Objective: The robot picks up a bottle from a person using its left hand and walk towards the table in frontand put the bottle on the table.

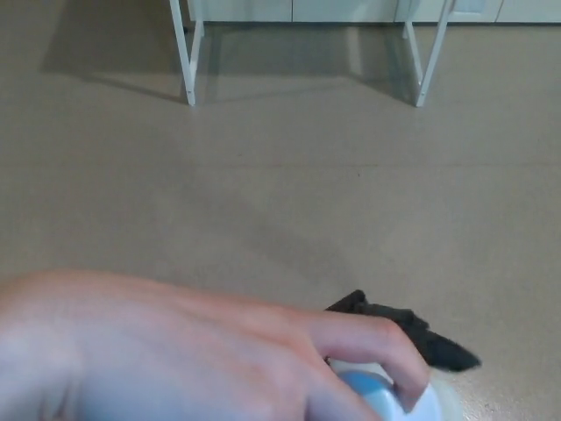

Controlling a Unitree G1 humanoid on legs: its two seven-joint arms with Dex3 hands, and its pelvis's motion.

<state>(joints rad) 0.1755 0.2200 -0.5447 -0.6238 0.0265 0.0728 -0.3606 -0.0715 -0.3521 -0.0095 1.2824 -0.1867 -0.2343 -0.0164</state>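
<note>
Bottom of frame: one person's hand point(175, 351), very close to the camera and blurred. It fills most of the lower half and is cut off at the left and bottom edges. Its fingers wrap one bottle point(377, 399) at the lower right. Only a blue top part and a bit of pale body show beside the fingertips. The rest of the bottle is under the fingers or below the frame edge, so I can't say if it is upright or tilted.

Just above those fingers, lower right, one black piece of the robot's left hand point(434, 346) sticks out from behind the person's hand. It sits right next to the bottle. Most of it is hidden, so I can't tell how far open it is, or whether it has any hold on the bottle or even touches it. The bottle is visibly in the person's grip. The right hand does not show.

Upper frame: two white table legs, one at upper left point(186, 61) and one at upper right point(427, 61), both cut off by the top edge. No tabletop is visible. A thinner white strut sits behind each leg and is hard to separate from it. A pale cabinet front point(289, 9) runs along the top edge between them. The beige floor point(351, 175) covers the middle, with soft shadows under the legs.
</note>
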